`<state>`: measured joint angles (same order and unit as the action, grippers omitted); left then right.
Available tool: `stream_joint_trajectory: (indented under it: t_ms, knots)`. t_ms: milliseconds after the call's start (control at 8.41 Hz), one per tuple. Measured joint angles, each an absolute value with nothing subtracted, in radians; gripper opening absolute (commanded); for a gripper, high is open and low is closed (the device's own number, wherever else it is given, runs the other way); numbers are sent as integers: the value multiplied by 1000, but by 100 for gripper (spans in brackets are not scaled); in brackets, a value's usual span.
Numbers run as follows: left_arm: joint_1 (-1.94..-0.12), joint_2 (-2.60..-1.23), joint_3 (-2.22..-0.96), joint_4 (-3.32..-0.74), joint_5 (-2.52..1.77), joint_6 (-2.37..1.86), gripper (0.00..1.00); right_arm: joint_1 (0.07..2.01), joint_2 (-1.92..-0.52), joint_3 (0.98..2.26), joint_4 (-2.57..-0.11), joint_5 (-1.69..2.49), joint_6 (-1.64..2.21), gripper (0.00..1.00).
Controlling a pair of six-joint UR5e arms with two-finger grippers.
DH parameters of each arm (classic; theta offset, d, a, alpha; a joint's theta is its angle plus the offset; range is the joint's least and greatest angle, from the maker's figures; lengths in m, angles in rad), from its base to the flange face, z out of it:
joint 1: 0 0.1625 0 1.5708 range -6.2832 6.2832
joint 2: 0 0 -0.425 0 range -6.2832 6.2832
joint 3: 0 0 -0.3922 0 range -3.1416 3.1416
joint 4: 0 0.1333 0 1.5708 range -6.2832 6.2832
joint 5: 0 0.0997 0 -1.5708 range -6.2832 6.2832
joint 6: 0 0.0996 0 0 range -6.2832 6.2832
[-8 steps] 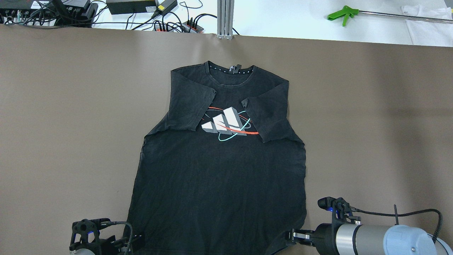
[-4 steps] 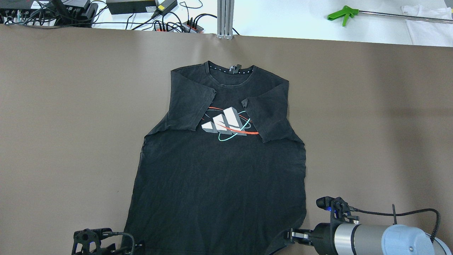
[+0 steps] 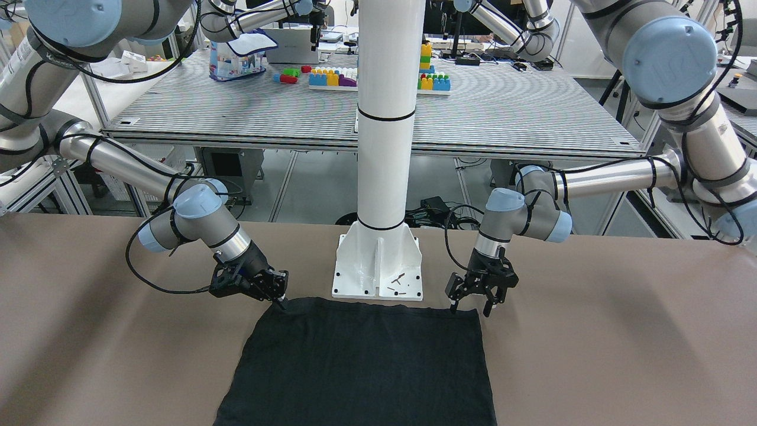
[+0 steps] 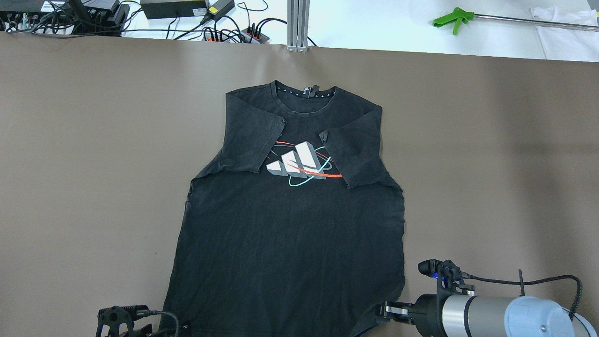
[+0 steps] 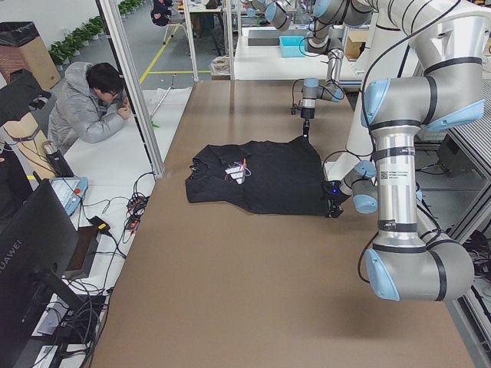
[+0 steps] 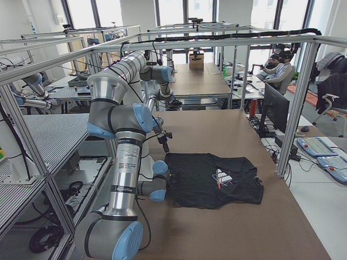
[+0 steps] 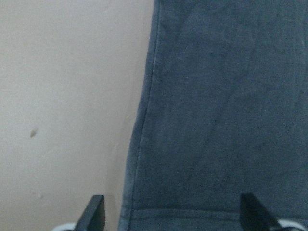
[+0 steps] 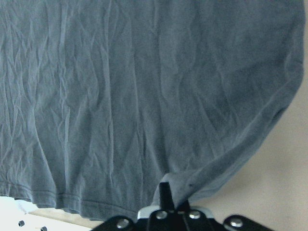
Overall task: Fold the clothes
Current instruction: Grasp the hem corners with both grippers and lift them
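On the brown desk (image 4: 93, 140) a black shirt (image 4: 290, 234) is lying flat, front up, with its collar (image 4: 304, 93) pointing away from the robot. Its hem (image 3: 366, 302) is running along the near side, just in front of the white base (image 3: 378, 278). Both sleeves (image 4: 252, 140) are lying folded inward over the chest, their ends flanking the print (image 4: 302, 164).

The right hand (image 8: 167, 191) is pinching the hem corner on its side, its fingers clenched on the cloth, which is bunching into a small ridge at the tips. The left hand (image 3: 470, 307) is hanging over the opposite hem corner with its fingers spread wide, grasping nothing. In its wrist view the shirt's side edge and hem stitching are showing between the two tips, with bare desk beside them. Whether those tips are touching the cloth, I cannot tell.

A green grabber (image 4: 451, 21) is lying on the white surface beyond the desk.
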<state>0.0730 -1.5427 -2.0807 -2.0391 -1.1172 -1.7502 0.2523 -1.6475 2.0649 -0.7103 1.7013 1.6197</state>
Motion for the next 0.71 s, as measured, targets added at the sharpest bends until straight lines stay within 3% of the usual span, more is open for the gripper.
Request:
stream_joint_trajectory:
  t_ms: [119, 357, 476, 595, 714]
  knots:
    - [74, -1543, -2078, -2039, -1117, -1750, 94, 253, -1648, 2065, -710, 1701, 1620, 0]
    - [75, -1544, -2074, -2039, -1116, -1750, 82, 253, -1648, 2065, -710, 1701, 1620, 0]
    - [77, -1545, -2073, -2038, -1113, -1750, 66, 253, -1648, 2065, -710, 1701, 1619, 0]
    - [79, -1547, -2072, -2036, -1110, -1750, 24, 253, -1647, 2065, -710, 1701, 1619, 0]
    - [79, -1549, -2070, -2036, -1108, -1750, 0, 253, -1648, 2065, -710, 1701, 1619, 0]
